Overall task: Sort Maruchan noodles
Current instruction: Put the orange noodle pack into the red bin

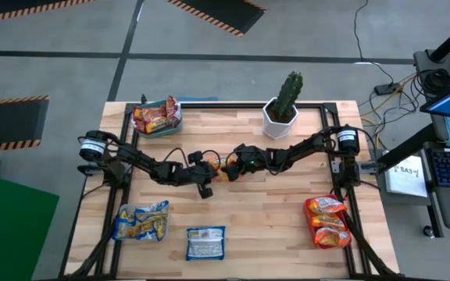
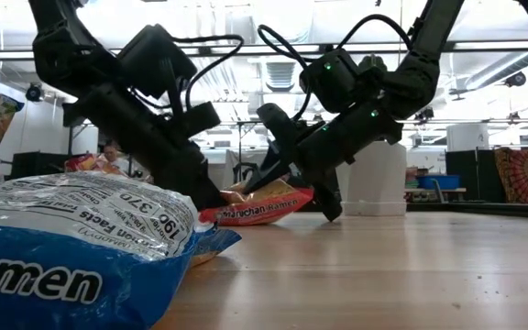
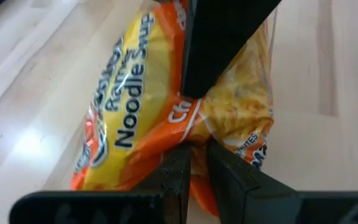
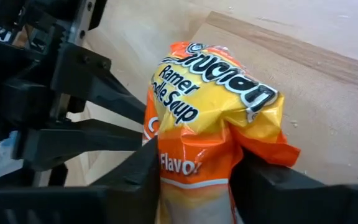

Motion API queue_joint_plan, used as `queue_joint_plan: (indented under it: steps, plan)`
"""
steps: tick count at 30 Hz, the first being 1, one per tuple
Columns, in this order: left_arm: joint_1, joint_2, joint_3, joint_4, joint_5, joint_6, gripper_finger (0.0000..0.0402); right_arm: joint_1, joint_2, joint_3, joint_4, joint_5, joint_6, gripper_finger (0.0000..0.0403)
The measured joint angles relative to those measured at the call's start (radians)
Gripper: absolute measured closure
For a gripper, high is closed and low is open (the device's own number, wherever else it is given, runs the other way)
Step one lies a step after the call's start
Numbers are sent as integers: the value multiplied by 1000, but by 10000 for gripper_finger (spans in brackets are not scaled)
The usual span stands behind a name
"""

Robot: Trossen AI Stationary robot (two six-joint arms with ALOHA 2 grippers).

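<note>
Both arms reach low and inward, meeting at mid-table over 1 orange-yellow noodle packet (image 1: 226, 166). The left gripper (image 3: 193, 163) pinches its edge with narrow jaws; the right gripper (image 4: 194, 180) straddles its other end, seemingly squeezing it.

arms: 2, mid-frame | noodle packet piles: 4, upper left (image 1: 156, 116), lower left (image 1: 141, 222), lower centre (image 1: 206, 243), lower right (image 1: 328, 222) | orange packet (image 1: 226, 165): 1, centre | cactus (image 1: 289, 95): 1, top centre
</note>
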Motion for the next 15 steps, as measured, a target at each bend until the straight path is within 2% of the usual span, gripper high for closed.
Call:
queue_joint_plan:
  steps: [7, 12, 15]
  plan:
    - [-7, -23, 0, -2, -1, 3, 363, 0, -7, 2, -2, -4, -36, 330]
    - [-22, -53, 0, -12, -5, 21, 363, -1, -47, 0, -18, -45, -94, 357]
    - [-28, -83, 0, -21, -6, 22, 363, -2, -104, 0, -85, -56, -126, 366]
